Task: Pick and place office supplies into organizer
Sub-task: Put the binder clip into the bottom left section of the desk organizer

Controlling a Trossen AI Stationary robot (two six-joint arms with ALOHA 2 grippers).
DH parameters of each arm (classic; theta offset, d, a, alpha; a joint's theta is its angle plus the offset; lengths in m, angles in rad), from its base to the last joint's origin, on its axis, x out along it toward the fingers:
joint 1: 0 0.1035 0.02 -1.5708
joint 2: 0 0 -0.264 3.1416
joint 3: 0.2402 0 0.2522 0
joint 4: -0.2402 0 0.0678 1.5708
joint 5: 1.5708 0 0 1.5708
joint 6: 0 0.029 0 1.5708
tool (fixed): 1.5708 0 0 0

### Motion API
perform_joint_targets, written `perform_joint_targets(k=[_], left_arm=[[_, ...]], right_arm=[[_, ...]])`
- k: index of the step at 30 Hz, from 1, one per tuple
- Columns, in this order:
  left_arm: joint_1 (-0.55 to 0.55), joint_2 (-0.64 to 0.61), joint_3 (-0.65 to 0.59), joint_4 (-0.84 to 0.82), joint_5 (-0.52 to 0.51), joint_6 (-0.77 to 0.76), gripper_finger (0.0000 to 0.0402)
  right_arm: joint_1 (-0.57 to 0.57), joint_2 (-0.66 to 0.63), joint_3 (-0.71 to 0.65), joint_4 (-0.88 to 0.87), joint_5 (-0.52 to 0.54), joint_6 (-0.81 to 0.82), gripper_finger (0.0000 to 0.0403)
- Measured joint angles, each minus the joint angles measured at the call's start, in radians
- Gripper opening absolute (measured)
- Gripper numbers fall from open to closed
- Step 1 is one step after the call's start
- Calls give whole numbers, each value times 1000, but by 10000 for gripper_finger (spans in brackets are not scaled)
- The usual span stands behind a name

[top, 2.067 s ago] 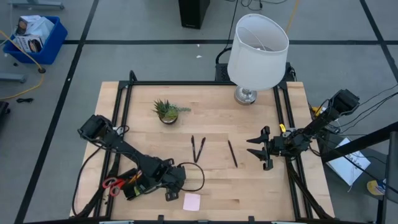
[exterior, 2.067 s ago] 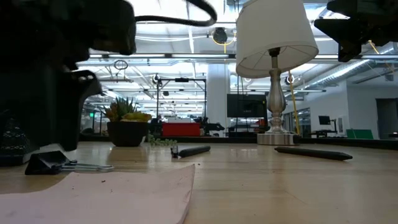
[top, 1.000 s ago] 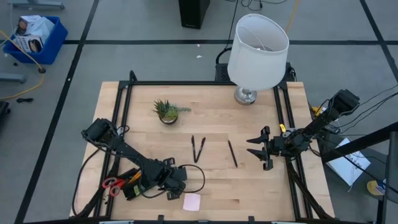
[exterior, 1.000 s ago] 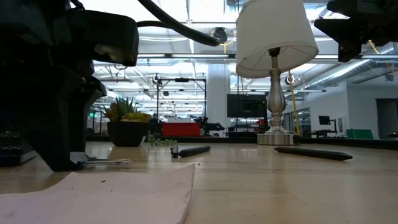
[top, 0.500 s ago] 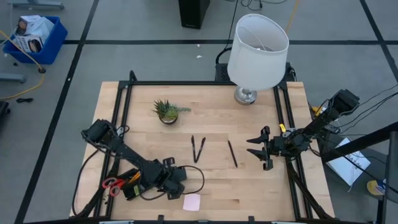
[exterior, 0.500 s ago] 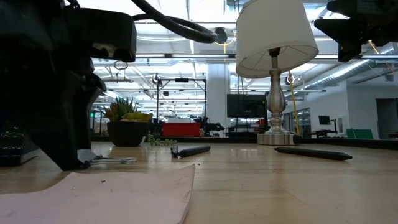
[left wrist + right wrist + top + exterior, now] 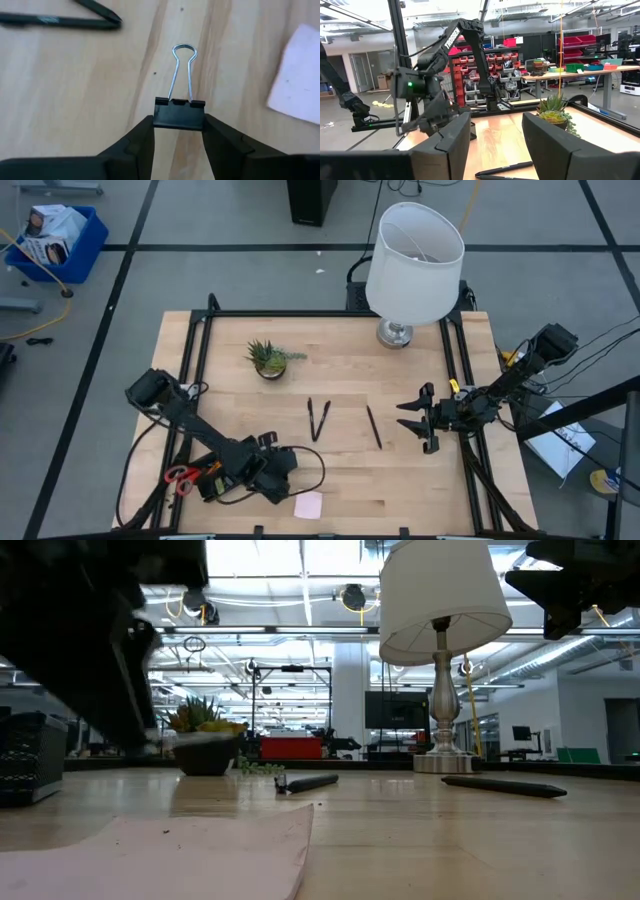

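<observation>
Black binder clip (image 7: pixel 179 113) with silver wire loops pinched between left fingers (image 7: pixel 137 142), right fingers (image 7: pixel 450 137) spread, "TROSSEN" on arm.

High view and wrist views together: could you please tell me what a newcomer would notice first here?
Probably the large white-shaded lamp at the table's far edge. Next, the left hand near the front, gripping a black binder clip by its body, beside the pink sticky-note pad. The right hand waits open near three black pens.

floor: we see grey floor (image 7: pixel 250 270) with dark tape lines
bin: blue bin (image 7: pixel 55 242) far left
room: we see red storage bins (image 7: pixel 495 62), bright ceiling lights (image 7: pixel 300 555)
</observation>
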State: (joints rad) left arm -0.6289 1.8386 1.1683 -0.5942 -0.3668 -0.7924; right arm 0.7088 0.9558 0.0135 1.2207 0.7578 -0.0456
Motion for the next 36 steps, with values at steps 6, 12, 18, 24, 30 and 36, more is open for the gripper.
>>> perform_joint_targets(k=[6,12,18,24,30,36], left_arm=[[-49,-82,0,15,-118,69,160],[-103,-165,1,-70,-135,55,165],[-182,-225,1,-219,-61,19,167],[-258,-289,1,-318,-10,-67,167],[-359,-332,1,-406,-26,-82,168],[-415,-348,1,-470,-4,-104,158]], right_arm=[[0,0,0,-6,0,0,173],[0,0,0,-5,0,0,175],[0,0,0,-6,0,0,173],[0,0,0,-6,0,0,174],[0,0,0,-6,0,0,174],[0,0,0,-6,0,0,174]])
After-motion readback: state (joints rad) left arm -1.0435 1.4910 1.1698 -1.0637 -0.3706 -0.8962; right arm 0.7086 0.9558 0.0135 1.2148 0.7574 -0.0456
